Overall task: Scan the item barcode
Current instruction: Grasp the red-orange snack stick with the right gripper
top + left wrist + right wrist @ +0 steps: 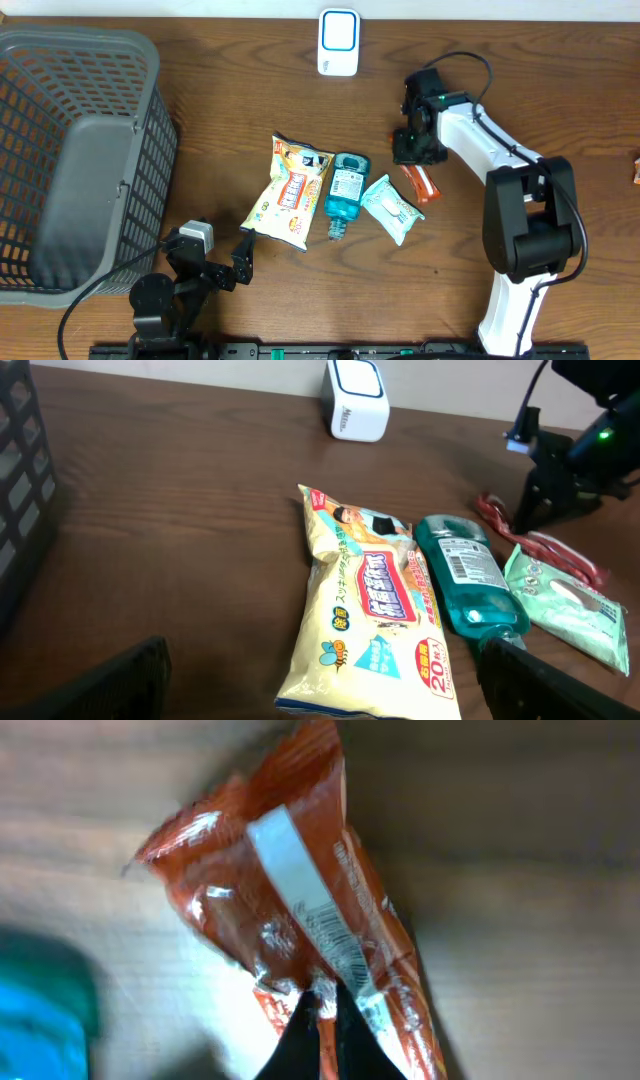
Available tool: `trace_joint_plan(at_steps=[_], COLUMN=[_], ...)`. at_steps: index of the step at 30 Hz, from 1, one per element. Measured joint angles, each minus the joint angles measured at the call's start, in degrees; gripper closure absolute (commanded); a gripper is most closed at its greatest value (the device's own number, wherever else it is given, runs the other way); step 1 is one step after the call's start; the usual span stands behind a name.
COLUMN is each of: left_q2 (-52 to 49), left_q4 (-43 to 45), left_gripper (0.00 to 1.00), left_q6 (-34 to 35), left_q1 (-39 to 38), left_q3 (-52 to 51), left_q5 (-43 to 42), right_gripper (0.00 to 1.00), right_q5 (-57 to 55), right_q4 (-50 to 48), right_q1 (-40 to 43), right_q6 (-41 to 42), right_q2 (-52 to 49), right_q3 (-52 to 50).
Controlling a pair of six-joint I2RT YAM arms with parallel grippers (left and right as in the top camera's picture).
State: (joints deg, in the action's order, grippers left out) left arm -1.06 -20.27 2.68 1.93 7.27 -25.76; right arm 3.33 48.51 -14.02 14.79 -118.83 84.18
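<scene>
My right tool (322,1010) pinches the orange packet (290,890) by its edge; slick film could slip before the scanner (338,42)

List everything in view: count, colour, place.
basket: one, grey, left end of table
scanner: one, white and blue, far edge, centre
snack bag: one, yellow, centre
bottle: one, teal, lying right of snack bag
wipes pack: one, pale green, right of bottle
packet: one, orange-red, right of wipes pack
small item: one, brownish, right edge, cut off, unclear
table: one, brown wood
left gripper: one, black, near edge by basket, open, empty
right gripper: one, black, shut on packet
</scene>
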Motion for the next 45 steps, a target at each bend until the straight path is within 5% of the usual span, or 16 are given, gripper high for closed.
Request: trace_joint_plan(at_steps=[3,7,15,20,28,38,45], left_q2=[0.0,0.0,0.0,0.0,0.0,0.0,0.0], left_q4=[0.0,0.0,0.0,0.0,0.0,-0.02,0.0], left_gripper=[0.02,0.02,0.02,0.02,0.02,0.02,0.02], left_q6=[0.0,0.0,0.0,0.0,0.0,0.0,0.0], left_q1=[0.0,0.0,0.0,0.0,0.0,0.0,0.0], left_q3=[0.0,0.0,0.0,0.0,0.0,0.0,0.0], left_q5=[0.0,0.0,0.0,0.0,0.0,0.0,0.0], right_gripper=[0.73,0.01,0.01,0.01,0.01,0.01,0.28], right_q5=[-0.02,-0.02,0.04,-0.87,2.84,8.87,9.86], right_q4=[4.46,10.21,22.51,14.21,1.6,-1.62,-1.6], right_q1=[0.0,-0.04,-0.04,-0.04,1.53,6.91,6.88], right_q6=[0.37,3.28,23.96,30.86,13.07,-8.31,-13.35], right_q2=[2.16,8.68,13.22,13.18,13.11,12.48,7.28], right_q3=[1.38,2.91,3.41,-0.72,-9.11,-13.75,-12.98])
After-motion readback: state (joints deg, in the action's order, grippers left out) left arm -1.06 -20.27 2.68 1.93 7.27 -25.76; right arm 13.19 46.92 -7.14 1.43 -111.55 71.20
